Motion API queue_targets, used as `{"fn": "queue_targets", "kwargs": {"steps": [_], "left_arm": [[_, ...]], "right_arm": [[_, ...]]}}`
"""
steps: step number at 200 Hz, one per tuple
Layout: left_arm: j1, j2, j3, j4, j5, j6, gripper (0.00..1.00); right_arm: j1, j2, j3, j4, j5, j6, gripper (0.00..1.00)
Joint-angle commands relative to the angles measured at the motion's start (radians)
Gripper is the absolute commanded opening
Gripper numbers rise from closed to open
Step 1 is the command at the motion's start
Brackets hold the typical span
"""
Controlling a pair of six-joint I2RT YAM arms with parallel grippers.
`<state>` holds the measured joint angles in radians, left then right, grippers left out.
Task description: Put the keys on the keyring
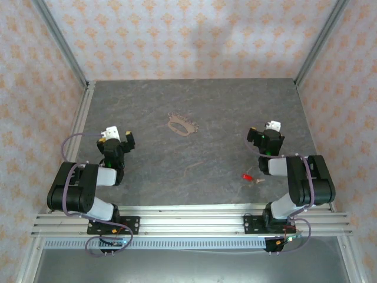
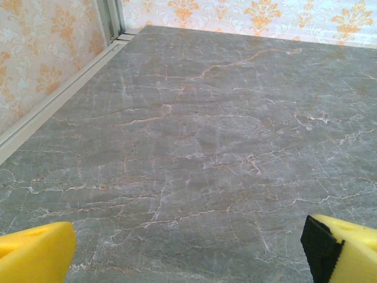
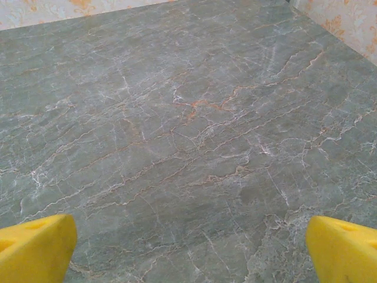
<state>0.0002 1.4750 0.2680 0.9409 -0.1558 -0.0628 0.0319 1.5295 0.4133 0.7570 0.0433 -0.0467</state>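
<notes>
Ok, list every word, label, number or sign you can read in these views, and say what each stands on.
No readable text in any view.
Red key: no marking legible, too small.
Keyring chain: no tag or lettering.
Table: marble veining, no text.
Wallpaper: ornament pattern, no words.
Small board below the left arm's base: too small to read.

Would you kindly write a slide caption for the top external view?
Left pincer and right pincer, both open, flank the beaded keyring; the red key lies by the right arm.
</notes>
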Motion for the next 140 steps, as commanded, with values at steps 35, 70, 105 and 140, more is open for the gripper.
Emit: {"fn": "queue_targets", "kwargs": {"steps": [35,70,105,140], "left_arm": [[0.0,-0.012,0.02,0.035,0.021,-0.007,1.0],[0.001,-0.009,0.042,-0.024,0.044,0.003,1.0],[0.001,0.008,0.117,-0.14,0.136,0.047,1.0],[-0.014,0.021,0.156,-0.198,0.157,0.075,1.0]], "right_arm": [[0.002,-0.005,0.008,0.023,-0.01,-0.01,0.99],[0.002,-0.005,0.007,0.023,-0.01,-0.01,0.99],[0.002,-0.006,0.006,0.024,-0.01,-0.01,0.99],[0.002,-0.005,0.006,0.024,-0.01,-0.01,0.99]]}}
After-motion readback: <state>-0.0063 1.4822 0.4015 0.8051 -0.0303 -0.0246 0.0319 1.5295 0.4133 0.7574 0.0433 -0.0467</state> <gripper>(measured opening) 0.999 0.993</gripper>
